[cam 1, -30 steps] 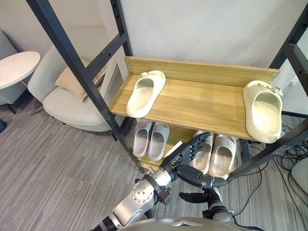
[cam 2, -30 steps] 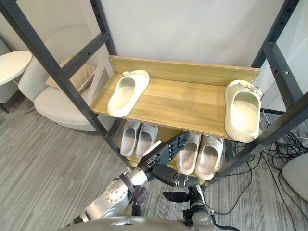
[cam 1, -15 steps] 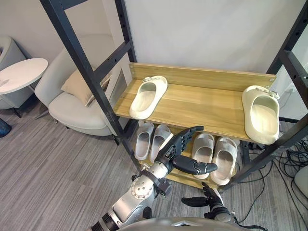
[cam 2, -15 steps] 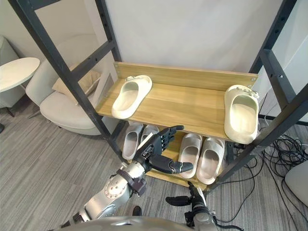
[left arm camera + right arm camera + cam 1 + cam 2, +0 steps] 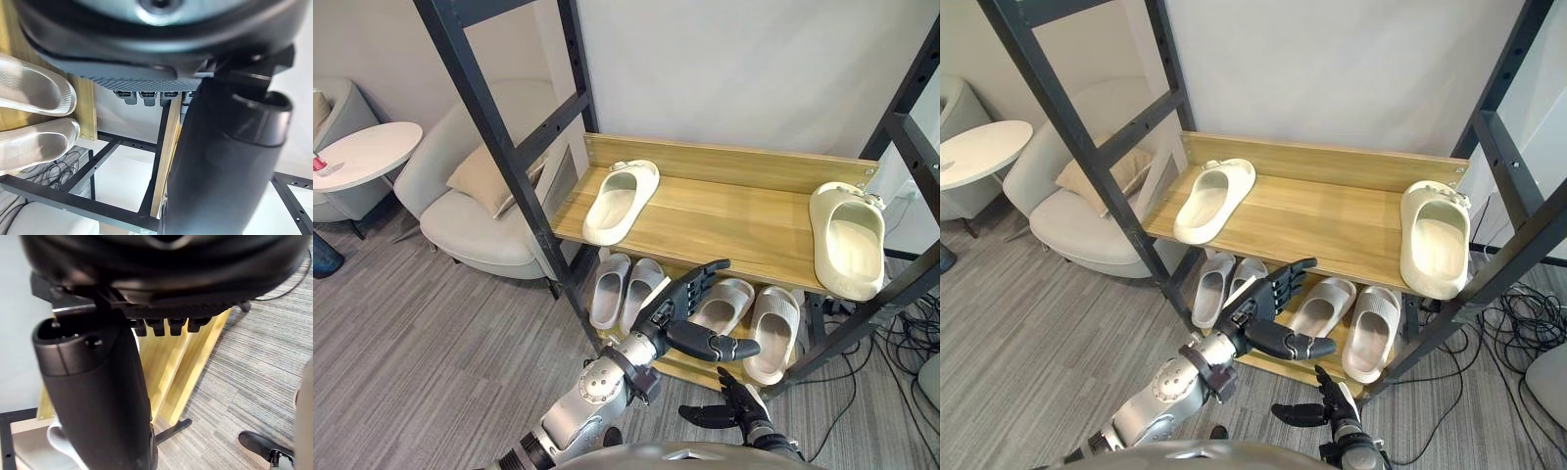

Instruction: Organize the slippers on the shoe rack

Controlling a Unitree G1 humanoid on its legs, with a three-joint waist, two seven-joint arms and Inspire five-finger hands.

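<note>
Two wooden shelves of the black-framed shoe rack (image 5: pixel 734 211) carry cream slippers (image 5: pixel 621 201) far apart on top, grey slippers (image 5: pixel 609 291) paired below. An armchair (image 5: pixel 470 220) and round table (image 5: pixel 367 155) stand left of it. Left hand (image 5: pixel 668 321), fingers straight and empty, overlaps the grey pairs; right hand (image 5: pixel 734 409) — spread, empty — hangs lower.

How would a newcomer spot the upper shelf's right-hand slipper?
Find the black-framed shoe rack with wooden shelves. On its upper shelf, at the right end, lies a cream slipper. Its left-end twin lies slanted; this one points straight back.
</note>
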